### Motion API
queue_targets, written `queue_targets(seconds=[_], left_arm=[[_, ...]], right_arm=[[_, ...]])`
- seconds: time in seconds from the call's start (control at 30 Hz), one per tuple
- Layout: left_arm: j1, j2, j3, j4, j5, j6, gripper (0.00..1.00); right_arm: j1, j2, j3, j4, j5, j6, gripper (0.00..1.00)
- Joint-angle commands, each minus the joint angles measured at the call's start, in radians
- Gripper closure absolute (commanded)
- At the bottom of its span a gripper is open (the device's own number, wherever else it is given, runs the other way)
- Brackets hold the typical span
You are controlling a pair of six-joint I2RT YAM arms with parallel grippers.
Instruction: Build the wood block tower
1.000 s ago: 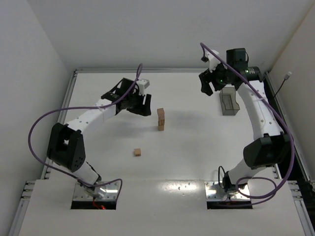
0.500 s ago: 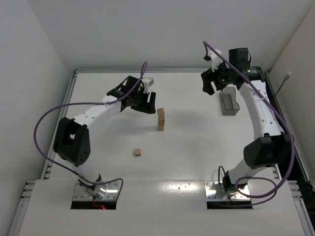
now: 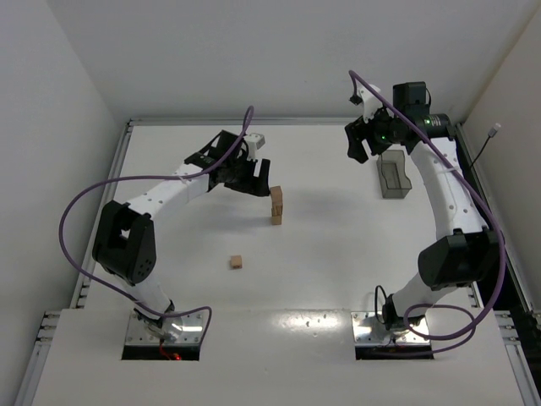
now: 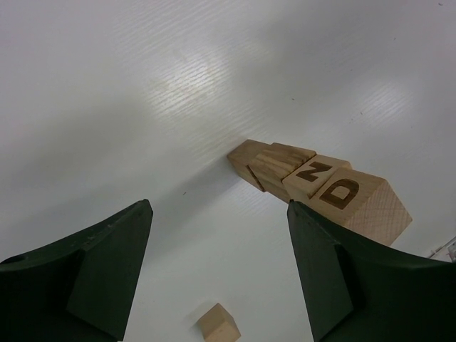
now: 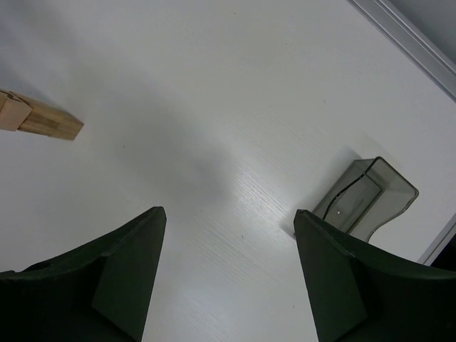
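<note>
The tower (image 3: pixel 276 205) stands, one wood block (image 3: pixel 237 262) at its 7 o'clock lies unstacked, and the left pincer (image 3: pixel 252 179) and right pincer (image 3: pixel 357 145) are spread, empty.

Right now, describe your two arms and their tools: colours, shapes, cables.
The left arm and right arm both have white links joined by bulky black joints. A purple cable loops loosely from each base up to the wrist. The left tool and right tool are black, each with two dark, wedge-shaped fingers.

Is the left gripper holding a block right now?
No, the left gripper is open and empty, with the tower standing beyond it.
</note>
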Motion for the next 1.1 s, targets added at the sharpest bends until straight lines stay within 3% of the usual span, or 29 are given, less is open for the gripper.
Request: queue_targets(seconds=[0.0, 0.4, 1.07], left_arm=[[-0.008, 0.000, 0.030, 0.017, 0.013, -0.005, 0.25], [-0.008, -0.010, 0.030, 0.026, 0.013, -0.005, 0.15], [0.005, -0.103, -0.068, 0.045, -0.104, -0.024, 0.13]], right_arm=[[-0.004, 0.001, 0.039, 0.010, -0.022, 0.019, 0.31], [-0.004, 0.001, 0.039, 0.010, -0.031, 0.019, 0.31], [-0.004, 0.010, 0.039, 0.010, -0.040, 0.019, 0.31]])
